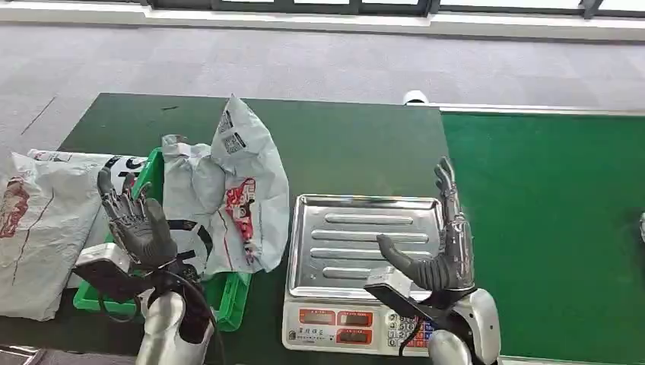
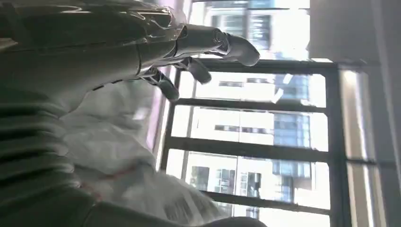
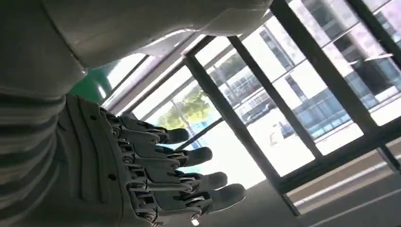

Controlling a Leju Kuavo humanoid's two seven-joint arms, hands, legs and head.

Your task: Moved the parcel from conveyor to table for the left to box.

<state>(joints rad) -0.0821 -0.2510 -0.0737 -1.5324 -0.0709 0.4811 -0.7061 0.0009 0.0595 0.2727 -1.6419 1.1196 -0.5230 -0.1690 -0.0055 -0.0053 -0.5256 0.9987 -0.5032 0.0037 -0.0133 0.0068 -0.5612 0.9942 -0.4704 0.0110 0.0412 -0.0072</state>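
From the head view I saw my left hand (image 1: 141, 228) raised with its fingers spread apart and nothing in it, hanging over the near left corner of the green box (image 1: 228, 300). My right hand (image 1: 445, 247) was also raised, its fingers straight and together, thumb stuck out toward the left, holding nothing; it stood above the near right part of the scale (image 1: 357, 304), over its steel tray (image 1: 365, 243).

The parcel (image 1: 243, 190), a grey-white bag with a red print and black labels, stood leaning in the box, its top poking up well above the rim. Its crumpled grey part (image 1: 186, 190) lay in the same box, toward the left. Left of the box, another large bag (image 1: 38, 228) lay flat on the dark green table (image 1: 342, 152), touching or just beside the box wall. The brighter green conveyor (image 1: 548, 213) ran along the right, just beside the scale.

In the left wrist view the left hand's fingers (image 2: 236, 47) showed apart, with pale bag material close behind them and windows beyond. In the right wrist view the right hand's fingers (image 3: 189, 156) lay side by side, extended, against the windows.
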